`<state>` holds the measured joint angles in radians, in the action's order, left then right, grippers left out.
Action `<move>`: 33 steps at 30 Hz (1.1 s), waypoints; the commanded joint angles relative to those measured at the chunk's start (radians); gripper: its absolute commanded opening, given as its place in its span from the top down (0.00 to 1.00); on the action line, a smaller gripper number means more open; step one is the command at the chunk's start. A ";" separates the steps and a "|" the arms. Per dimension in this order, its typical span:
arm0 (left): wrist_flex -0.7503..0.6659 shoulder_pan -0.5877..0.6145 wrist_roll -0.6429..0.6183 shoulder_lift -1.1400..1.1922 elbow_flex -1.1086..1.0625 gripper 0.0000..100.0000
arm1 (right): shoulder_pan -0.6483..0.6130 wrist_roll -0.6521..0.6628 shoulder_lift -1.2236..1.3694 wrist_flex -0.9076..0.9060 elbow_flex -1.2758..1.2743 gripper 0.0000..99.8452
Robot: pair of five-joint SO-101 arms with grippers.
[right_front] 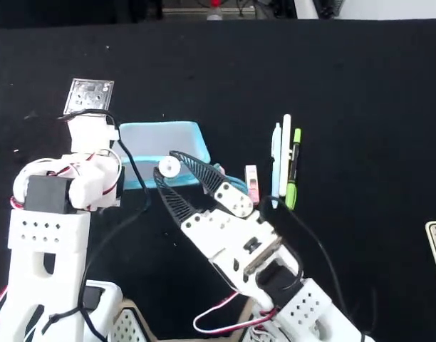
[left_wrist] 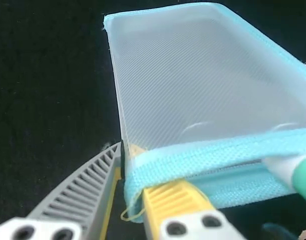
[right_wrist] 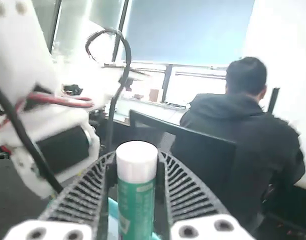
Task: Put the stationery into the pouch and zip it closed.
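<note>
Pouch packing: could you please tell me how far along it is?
Early. The pouch looks empty, so nothing is packed; the left gripper pinches its open edge. In hand: the right gripper holds a glue stick at the mouth. Left: two pens, a green highlighter and a small pink item on the table, then zipping it closed.

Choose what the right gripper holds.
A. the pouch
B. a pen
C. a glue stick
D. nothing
C: the right gripper is shut on a glue stick with a white cap and green body. The pens lie on the table, and the pouch is held by the left gripper.
</note>
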<state>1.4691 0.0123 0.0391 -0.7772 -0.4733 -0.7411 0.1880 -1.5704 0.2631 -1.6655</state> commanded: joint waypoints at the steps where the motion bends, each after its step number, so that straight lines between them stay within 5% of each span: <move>1: -0.002 -0.012 -0.011 0.005 -0.002 0.97 | 0.058 0.034 -0.004 0.094 -0.030 0.99; 15: 0.000 -0.007 -0.011 0.005 0.001 0.97 | 0.055 0.031 -0.004 -0.091 -0.027 0.99; 21: 0.000 -0.005 -0.011 0.005 0.001 0.97 | -0.006 0.026 -0.013 -0.339 0.041 0.84; 33: 0.000 -0.004 -0.011 0.005 -0.001 0.97 | 0.046 0.028 -0.013 -0.838 0.539 0.96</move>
<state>1.4615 0.0138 0.0391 -0.7695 -0.4764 -0.7656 0.2125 -1.5750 -0.4181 -1.3387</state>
